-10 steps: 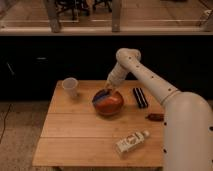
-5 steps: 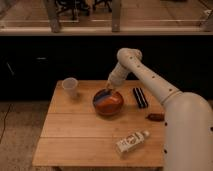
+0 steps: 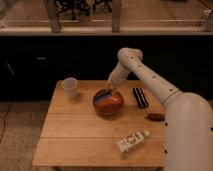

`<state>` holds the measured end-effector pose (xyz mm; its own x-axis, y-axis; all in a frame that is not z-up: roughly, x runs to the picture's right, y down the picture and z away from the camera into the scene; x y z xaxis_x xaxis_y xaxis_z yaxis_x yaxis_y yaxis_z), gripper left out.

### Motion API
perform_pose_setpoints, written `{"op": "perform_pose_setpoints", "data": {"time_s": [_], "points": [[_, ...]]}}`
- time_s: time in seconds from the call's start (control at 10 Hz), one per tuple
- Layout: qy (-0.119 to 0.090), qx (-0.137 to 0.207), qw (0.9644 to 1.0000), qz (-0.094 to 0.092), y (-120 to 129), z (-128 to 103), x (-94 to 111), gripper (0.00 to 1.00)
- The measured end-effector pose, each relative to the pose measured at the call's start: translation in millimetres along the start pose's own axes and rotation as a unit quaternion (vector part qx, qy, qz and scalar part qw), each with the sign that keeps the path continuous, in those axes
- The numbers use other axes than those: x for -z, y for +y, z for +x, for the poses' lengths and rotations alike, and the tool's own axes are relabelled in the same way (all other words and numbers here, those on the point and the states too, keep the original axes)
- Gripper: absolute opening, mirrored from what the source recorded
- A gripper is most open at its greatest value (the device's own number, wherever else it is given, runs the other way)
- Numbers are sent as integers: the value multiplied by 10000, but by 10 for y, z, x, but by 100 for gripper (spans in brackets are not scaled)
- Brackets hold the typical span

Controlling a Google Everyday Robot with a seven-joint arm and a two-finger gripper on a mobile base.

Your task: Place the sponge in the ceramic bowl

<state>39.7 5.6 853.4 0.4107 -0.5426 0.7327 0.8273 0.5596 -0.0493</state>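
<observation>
The claw point(image 3: 112, 89) is seen over the far rim of the bowl point(image 3: 111, 107), pointed down into it from the white arm point(image 3: 146, 76), which reaches in from the right. Whether the claw is released or clenched cannot be told. It is placed right at the sponge point(image 3: 103, 95), but contact or a grip on it cannot be confirmed.

The blue sponge is seen inside the orange-red bowl, against the far-left part of its inner wall, just below the claw. The bowl is set upright on the wooden table point(image 3: 75, 135), roughly mid-table toward the far side.

A white cup point(image 3: 70, 88) is stood upright at the far left of the table, well apart from the bowl. A black ridged bar point(image 3: 140, 97) is laid flat just right of the bowl, not touching it. A small brown item point(image 3: 156, 117) is laid near the right edge, nearer than the bar; what it is cannot be made out. A white bottle point(image 3: 131, 142) is laid on its side toward the near right, cap pointing right and a bit far.
</observation>
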Motion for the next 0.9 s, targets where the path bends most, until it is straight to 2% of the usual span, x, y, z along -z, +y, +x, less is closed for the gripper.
{"op": "perform_pose_setpoints", "data": {"time_s": [0.9], "points": [[-24, -20, 10000, 5, 38, 3, 32, 2]]}}
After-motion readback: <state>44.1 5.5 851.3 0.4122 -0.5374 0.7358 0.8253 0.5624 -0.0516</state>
